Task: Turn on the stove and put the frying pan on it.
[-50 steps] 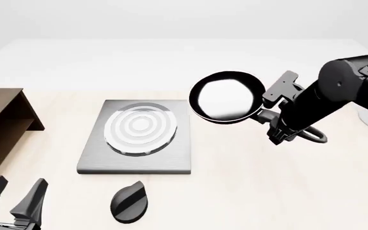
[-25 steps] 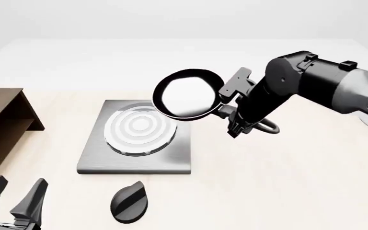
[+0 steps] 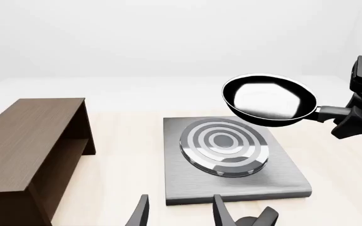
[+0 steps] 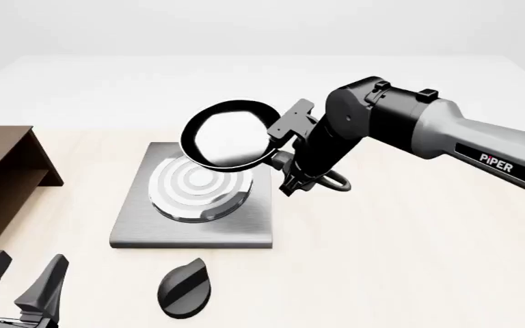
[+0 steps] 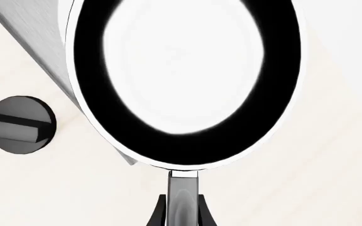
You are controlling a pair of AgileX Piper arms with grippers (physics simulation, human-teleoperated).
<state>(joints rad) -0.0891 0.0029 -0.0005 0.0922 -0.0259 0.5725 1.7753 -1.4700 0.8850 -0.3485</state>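
We see the right gripper (image 4: 286,162) clamped on the frying pan's handle | frying pan (image 4: 229,134) held in the air above the stove's (image 4: 194,232) far right part, not touching it | knob (image 4: 183,289) just beside the stove's near edge | left gripper (image 4: 21,287) hangs spread apart, holding nothing, near-left of the stove.

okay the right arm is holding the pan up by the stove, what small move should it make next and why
Probably carry the frying pan a little further left, then lower it. The right gripper holds its handle, and the pan hangs in the air over the burner's far right edge, not centred on it. The knob looks untouched.
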